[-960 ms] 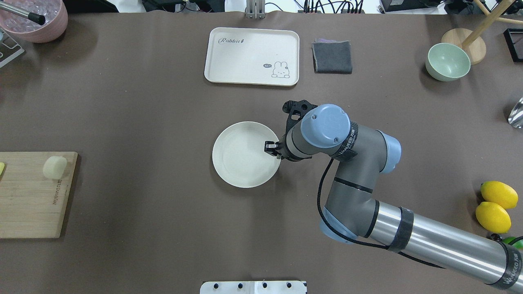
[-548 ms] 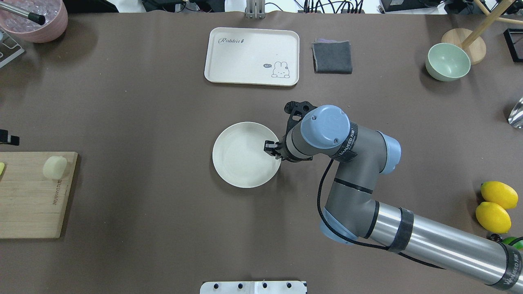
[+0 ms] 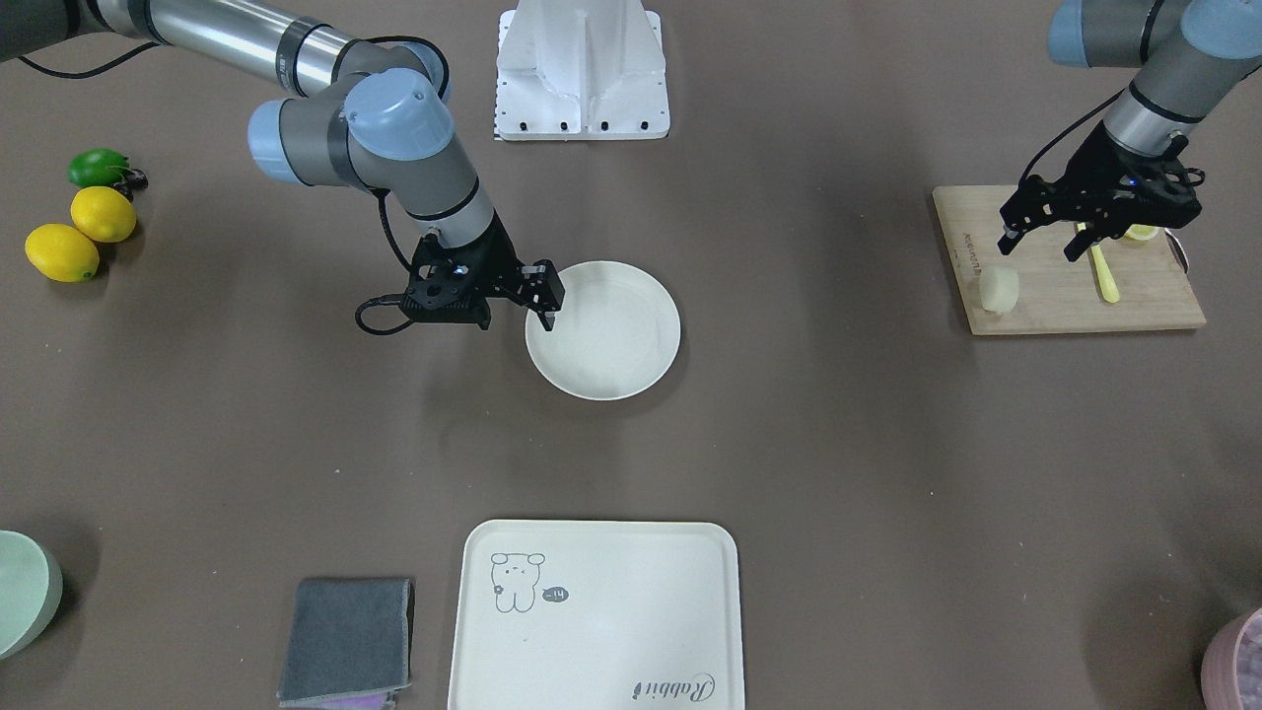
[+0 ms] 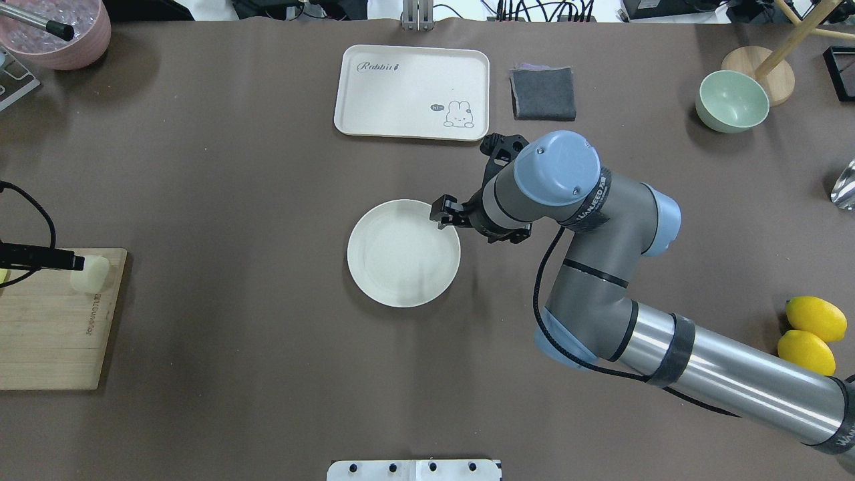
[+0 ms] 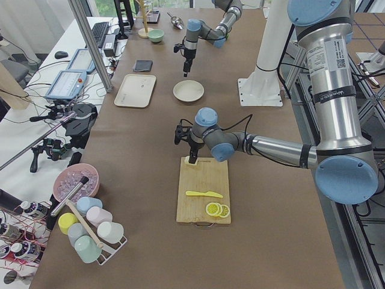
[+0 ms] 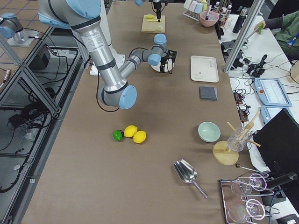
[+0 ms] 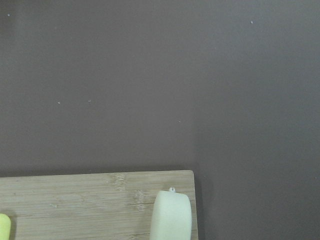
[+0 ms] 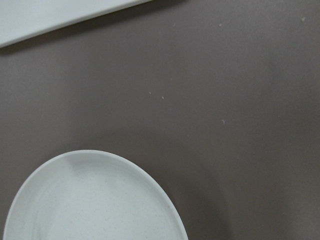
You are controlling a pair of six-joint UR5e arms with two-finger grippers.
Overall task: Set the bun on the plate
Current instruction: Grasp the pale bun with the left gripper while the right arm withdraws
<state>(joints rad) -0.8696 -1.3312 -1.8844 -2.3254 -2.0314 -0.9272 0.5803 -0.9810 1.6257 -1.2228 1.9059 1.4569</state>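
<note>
Exterior front-facing view holds one plate (image 3: 611,335), bare, at the picture's centre on the brown table (image 3: 838,444). One bun (image 3: 998,289) lies at the right side of the picture, on the lower left corner of one wooden board (image 3: 1075,306), well apart from the plate.

Two grippers show. The left gripper (image 3: 1039,242) hangs over the board with its two fingers spread wide. One fingertip sits just above the bun in the picture, but does not touch it. The left wrist view shows only the bun's top end at the bottom edge of the frame, at the board's corner.

The right gripper (image 3: 544,311) points down at the plate's left rim. Its fingers line up one behind the other, but they are apart. It carries nothing that can be seen.

On the board there are also one yellow knife (image 3: 1104,278) and, in the exterior left view, two lemon slices (image 5: 218,210).

At the left edge lie two lemons (image 3: 104,214) and one lime (image 3: 99,168). Along the bottom sit one tray (image 3: 611,641), one grey cloth (image 3: 345,636) and one green bowl (image 3: 25,592).
</note>
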